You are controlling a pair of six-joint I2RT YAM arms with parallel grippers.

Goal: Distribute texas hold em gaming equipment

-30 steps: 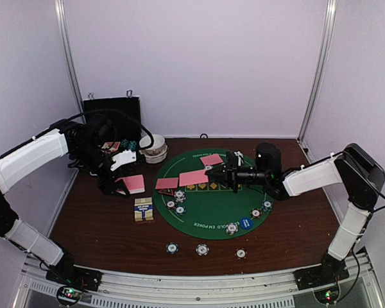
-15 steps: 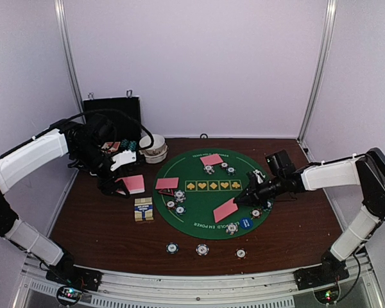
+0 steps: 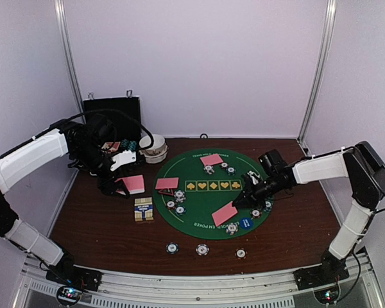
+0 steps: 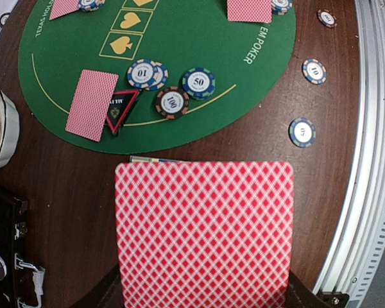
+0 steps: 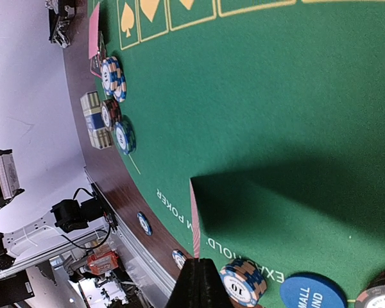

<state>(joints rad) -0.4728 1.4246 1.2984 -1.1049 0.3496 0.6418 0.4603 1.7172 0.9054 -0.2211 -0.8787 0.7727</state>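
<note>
My right gripper (image 3: 239, 202) is shut on one pink-backed card (image 3: 224, 212), held low over the near-right part of the green mat (image 3: 205, 199). In the right wrist view the card (image 5: 194, 218) shows edge-on above the closed fingertips (image 5: 198, 264). My left gripper (image 3: 124, 187) is shut on a stack of pink-backed cards (image 3: 134, 183), left of the mat; the stack fills the left wrist view (image 4: 204, 231) and hides the fingers. Other cards lie on the mat at the left (image 3: 167, 183) and back (image 3: 212, 159). A red-triangle marker (image 4: 120, 108) and chips (image 4: 172, 102) lie beside the left card.
Three chips (image 3: 202, 249) lie on the brown table in front of the mat. A blue button (image 3: 246, 223) and chips (image 3: 231, 228) sit by the held card. A card box (image 3: 143, 209) stands left of the mat. A black case (image 3: 112, 119) and white bowl (image 3: 154, 149) are at the back left.
My right gripper has carried the pink card from the mat's middle back to its near-right part and lowered it. The left arm has not moved.
</note>
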